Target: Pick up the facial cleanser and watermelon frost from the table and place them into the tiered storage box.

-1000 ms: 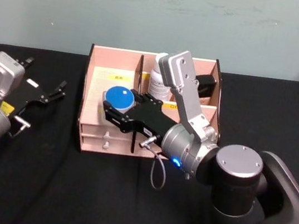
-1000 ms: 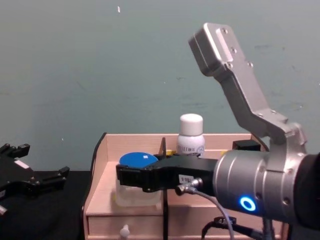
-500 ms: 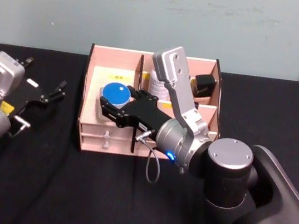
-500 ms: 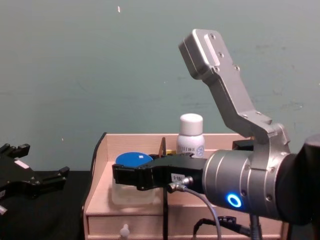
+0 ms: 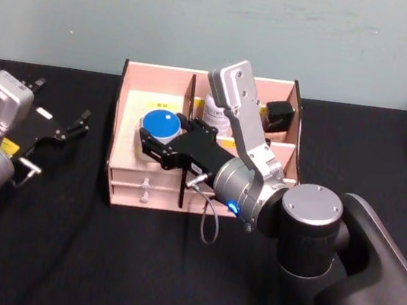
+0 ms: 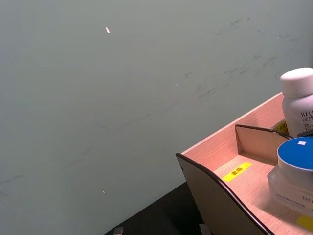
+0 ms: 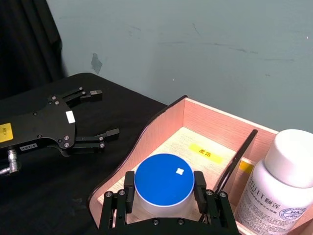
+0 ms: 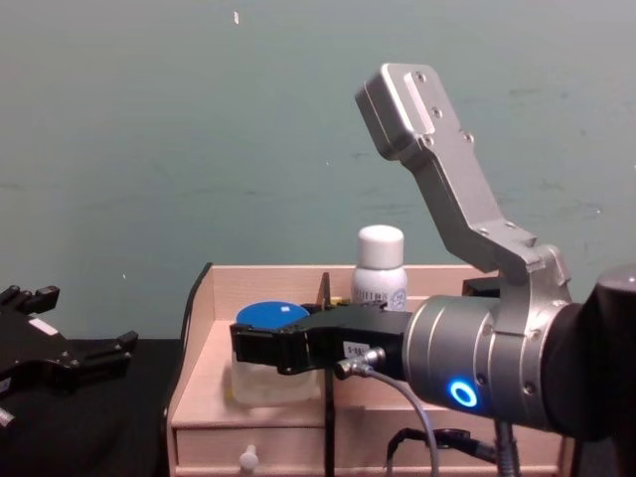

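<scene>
The watermelon frost (image 5: 161, 125), a clear jar with a blue lid (image 7: 164, 180), sits low inside the left compartment of the tiered storage box (image 5: 114, 156). My right gripper (image 5: 156, 142) is shut on the jar, with its black fingers (image 7: 129, 193) pressing both sides. In the chest view the jar (image 8: 260, 378) is held inside the box (image 8: 195, 396). The facial cleanser (image 5: 212, 112), a white bottle (image 7: 281, 186), stands upright in the middle back compartment, partly behind my right arm. My left gripper (image 5: 62, 127) rests open over the table to the left.
A black-capped bottle (image 5: 278, 116) stands in the box's back right compartment. The drawer's white knob (image 5: 146, 184) faces me. My right arm's grey link (image 8: 452, 179) rises over the box. Black tabletop surrounds the box, with the teal wall close behind.
My right gripper has carried the jar a little farther back and left into the left compartment. The left arm has not moved.
</scene>
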Action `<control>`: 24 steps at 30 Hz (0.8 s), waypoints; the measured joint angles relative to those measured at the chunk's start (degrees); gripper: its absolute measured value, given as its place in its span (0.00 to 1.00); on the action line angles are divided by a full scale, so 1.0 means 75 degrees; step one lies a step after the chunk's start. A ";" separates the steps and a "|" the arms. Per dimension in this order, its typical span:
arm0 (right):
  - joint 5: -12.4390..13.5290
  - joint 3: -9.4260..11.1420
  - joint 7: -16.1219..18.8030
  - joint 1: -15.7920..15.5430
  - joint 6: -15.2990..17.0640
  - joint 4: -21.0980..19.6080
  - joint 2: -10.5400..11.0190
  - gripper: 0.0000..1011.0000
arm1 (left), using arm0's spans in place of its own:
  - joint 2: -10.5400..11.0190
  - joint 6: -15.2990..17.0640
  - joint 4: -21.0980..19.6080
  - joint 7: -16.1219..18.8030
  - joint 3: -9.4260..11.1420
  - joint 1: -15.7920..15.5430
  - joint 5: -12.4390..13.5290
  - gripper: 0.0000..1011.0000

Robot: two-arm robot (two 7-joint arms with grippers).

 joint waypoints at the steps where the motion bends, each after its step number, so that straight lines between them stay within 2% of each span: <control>1: 0.0001 0.0000 0.0000 0.0000 0.0000 0.0000 0.0000 0.72 | 0.0000 0.0000 0.0000 0.0000 0.0000 0.0000 0.0000 0.99; 6: 0.0002 0.0000 0.0001 -0.0004 0.0000 -0.0007 0.0001 0.73 | 0.0000 0.0000 0.0000 0.0000 0.0000 0.0000 0.0000 0.99; 9: 0.0005 0.0000 0.0003 -0.0010 0.0000 -0.0014 0.0003 0.83 | 0.0000 0.0000 0.0000 0.0000 0.0000 0.0000 0.0000 0.99; 11: 0.0007 0.0000 0.0003 -0.0012 0.0000 -0.0015 0.0004 0.86 | 0.0000 0.0000 0.0000 -0.0001 0.0000 0.0000 0.0000 0.99; 12: 0.0008 0.0000 0.0003 -0.0013 0.0000 -0.0017 0.0005 0.92 | 0.0000 0.0000 0.0000 -0.0001 0.0000 0.0000 0.0000 0.99; 16: 0.0013 0.0000 0.0004 -0.0017 -0.0006 -0.0020 0.0007 0.99 | 0.0000 0.0000 0.0000 0.0000 0.0000 0.0000 0.0000 0.99; 24: -0.0076 0.0028 -0.0040 -0.0145 -0.0341 -0.0219 0.0048 0.99 | 0.0000 0.0000 0.0000 0.0000 0.0000 0.0000 0.0000 0.99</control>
